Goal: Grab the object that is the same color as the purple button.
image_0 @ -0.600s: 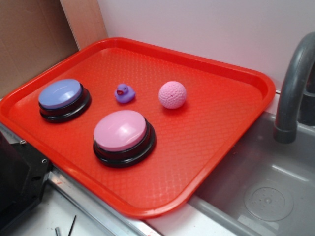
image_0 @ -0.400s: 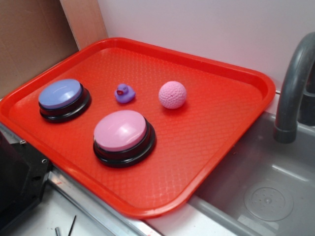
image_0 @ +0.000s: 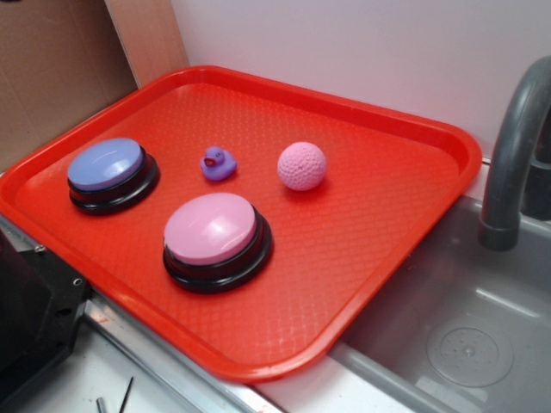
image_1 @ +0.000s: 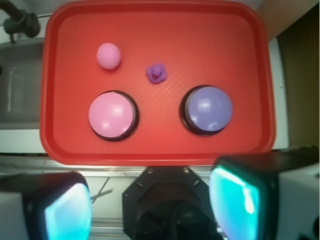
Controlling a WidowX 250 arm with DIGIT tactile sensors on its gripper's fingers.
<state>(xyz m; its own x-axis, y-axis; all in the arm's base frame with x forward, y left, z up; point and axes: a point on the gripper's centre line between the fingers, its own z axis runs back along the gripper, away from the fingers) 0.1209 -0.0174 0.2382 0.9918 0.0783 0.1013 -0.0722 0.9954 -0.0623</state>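
We see the red tray (image_1: 155, 150) well ahead of our end effector (image_1: 152, 202), which is spread wide and empty. The purple button (image_1: 206, 109) sits ahead-right; the tiny purple duck (image_1: 157, 73) lies just beyond it, leftward. Only the exterior view shows the duck's (image_0: 218, 163) beak.

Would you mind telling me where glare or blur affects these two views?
Exterior view: sharp overall, soft highlights on the purple button and pink button, and the ball casts a faint shadow on the tray. Wrist view: the duck looks soft, and the open claw's close fingers are blurred, glowing cyan.
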